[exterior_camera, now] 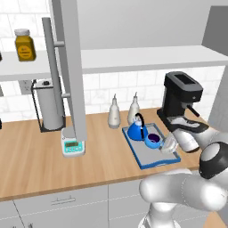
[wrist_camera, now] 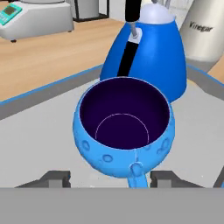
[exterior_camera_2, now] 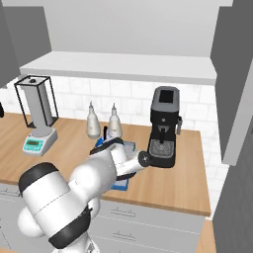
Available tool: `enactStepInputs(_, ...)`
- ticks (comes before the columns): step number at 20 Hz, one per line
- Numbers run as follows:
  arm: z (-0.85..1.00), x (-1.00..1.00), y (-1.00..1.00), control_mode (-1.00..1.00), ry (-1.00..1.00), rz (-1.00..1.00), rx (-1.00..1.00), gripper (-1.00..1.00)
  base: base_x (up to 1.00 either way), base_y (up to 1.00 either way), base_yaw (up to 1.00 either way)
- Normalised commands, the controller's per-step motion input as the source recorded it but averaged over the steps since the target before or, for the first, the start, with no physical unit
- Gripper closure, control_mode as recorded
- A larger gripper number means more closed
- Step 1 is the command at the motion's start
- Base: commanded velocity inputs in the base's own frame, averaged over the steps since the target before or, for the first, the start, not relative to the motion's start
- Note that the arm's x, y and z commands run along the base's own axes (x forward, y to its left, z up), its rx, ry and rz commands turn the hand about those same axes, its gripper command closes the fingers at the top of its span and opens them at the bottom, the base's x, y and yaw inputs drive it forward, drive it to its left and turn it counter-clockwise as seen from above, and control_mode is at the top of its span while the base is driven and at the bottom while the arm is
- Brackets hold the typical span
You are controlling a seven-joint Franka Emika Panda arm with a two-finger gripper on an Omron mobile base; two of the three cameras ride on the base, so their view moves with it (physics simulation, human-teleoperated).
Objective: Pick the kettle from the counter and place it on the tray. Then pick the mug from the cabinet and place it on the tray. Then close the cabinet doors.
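Glossy blue, the squat rounded mug (wrist_camera: 124,127) sits upright on the flat grey blue-rimmed tray (exterior_camera: 147,158) on the wood-grain worktop (exterior_camera: 35,151), its dark mouth up and small handle turned toward the spread, empty pincer (wrist_camera: 109,178), just before the cone-shaped blue kettle (wrist_camera: 151,57) with its black arched handle.

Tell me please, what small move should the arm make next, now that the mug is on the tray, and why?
Probably draw the gripper straight back and up from the mug. The mug sits upright on the tray beside the kettle, and the fingers stand apart on either side of its handle, so both items seem placed. The cabinet door is open, so closing it comes after.
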Motion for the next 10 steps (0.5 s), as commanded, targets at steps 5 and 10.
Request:
enactStepInputs(5,0.23,-0.81,0.24,-1.00,0.00,0.05,-0.07,-1.00,0.00,0.00,0.00)
enactStepInputs(10,0.96,-0.66,0.23,-1.00,0.00,0.00,-0.11,-1.00,0.00,0.00,0.00)
